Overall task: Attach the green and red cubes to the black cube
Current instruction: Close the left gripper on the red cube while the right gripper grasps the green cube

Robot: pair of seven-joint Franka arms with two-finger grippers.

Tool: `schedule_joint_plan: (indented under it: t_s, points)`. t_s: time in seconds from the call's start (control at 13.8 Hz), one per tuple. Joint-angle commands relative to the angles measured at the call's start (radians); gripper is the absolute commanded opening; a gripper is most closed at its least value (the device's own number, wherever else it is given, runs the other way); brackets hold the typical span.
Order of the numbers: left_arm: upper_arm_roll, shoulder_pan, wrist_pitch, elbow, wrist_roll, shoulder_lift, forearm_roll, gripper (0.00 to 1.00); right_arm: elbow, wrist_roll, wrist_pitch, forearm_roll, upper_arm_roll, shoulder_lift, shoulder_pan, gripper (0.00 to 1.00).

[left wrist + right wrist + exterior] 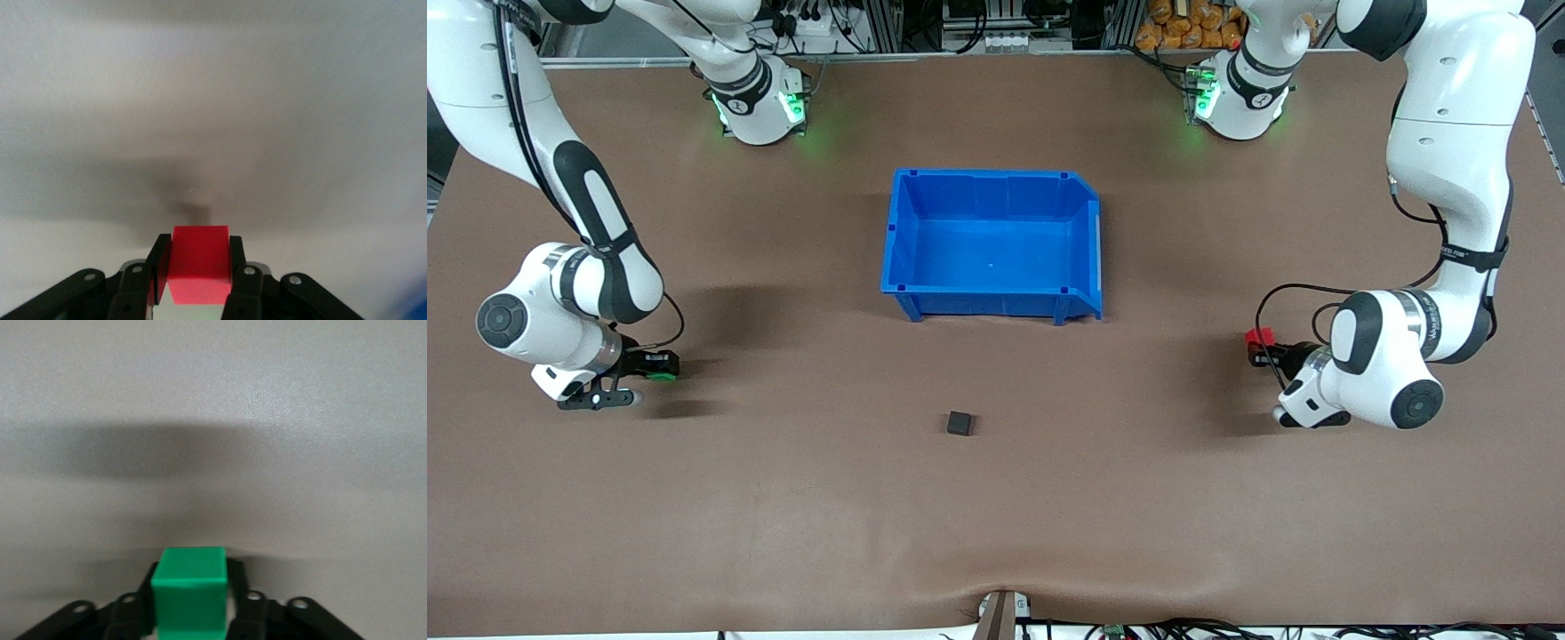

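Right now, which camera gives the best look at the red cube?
The left wrist view: the red cube fills the foreground, clamped in the left gripper, with two faces clear. The front view shows the red cube only as a small patch at that gripper, toward the left arm's end of the table. The right wrist view doesn't show it.

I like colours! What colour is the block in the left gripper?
Red. The block shows best in the left wrist view.

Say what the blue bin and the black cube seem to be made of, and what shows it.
Blue bin: likely moulded plastic, with a uniform glossy colour, ribbed rim and thin walls.
Black cube: probably plastic or rubber, matte, with no shine and softly rounded edges; the look leaves it open.
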Motion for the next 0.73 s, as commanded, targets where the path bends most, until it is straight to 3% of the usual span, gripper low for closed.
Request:
schedule_joint_plan:
  t_s: [0.0,0.36,0.65]
  points:
    - [-0.002,-0.020,-0.017,0.036,-0.091,-0.021,-0.029,0.00,0.017,-0.011,-0.001,0.003,0.013,0.011,-0.019,0.24]
    - [-0.002,-0.069,-0.015,0.109,-0.336,-0.004,-0.028,0.00,0.023,-0.028,-0.011,-0.006,0.013,0.005,-0.017,0.24]
    - [-0.003,-0.138,-0.011,0.157,-0.646,0.010,-0.121,0.00,0.025,-0.247,-0.063,-0.006,0.013,-0.052,-0.025,0.24]
